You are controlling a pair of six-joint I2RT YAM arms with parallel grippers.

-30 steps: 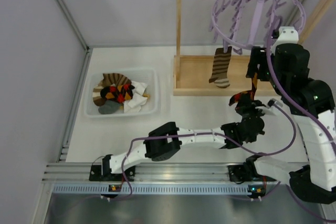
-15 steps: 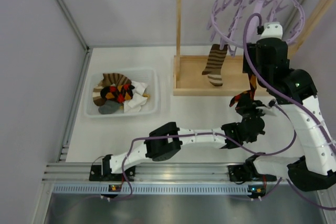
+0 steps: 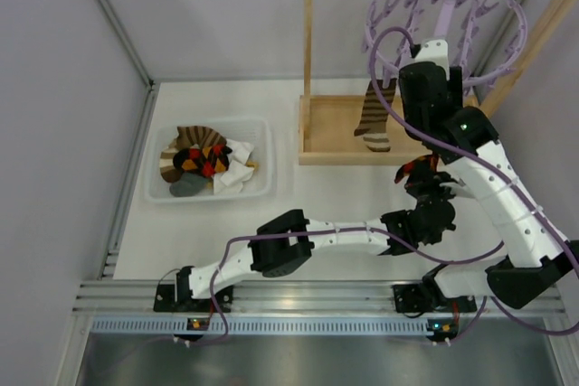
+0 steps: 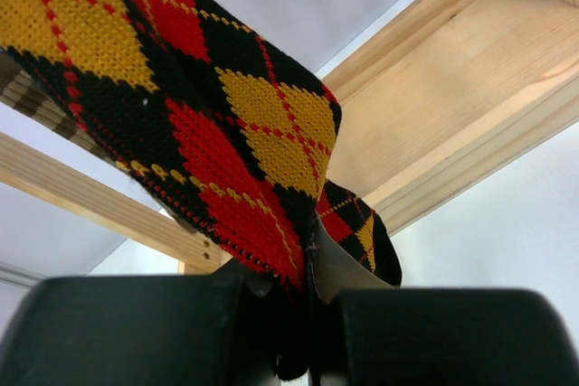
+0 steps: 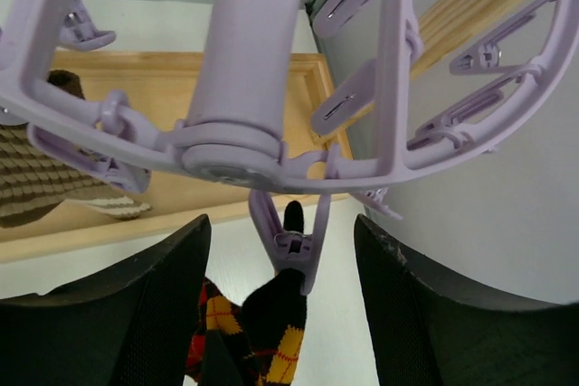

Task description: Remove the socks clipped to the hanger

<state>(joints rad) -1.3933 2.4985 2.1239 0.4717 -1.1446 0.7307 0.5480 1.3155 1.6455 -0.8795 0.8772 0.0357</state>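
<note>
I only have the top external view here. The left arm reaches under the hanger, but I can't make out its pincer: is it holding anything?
Observer: Yes. In the left wrist view the left pincer is shut on the diamond-patterned sock, fabric pinched tight.
Operator: Is that sock off the hanger?
Observer: No. The right wrist view shows its dark top gripped by a lavender peg under the hanger hub.
Operator: And the right pincer?
Observer: The right pincer is open, standing either side of that peg, not touching it.
</note>
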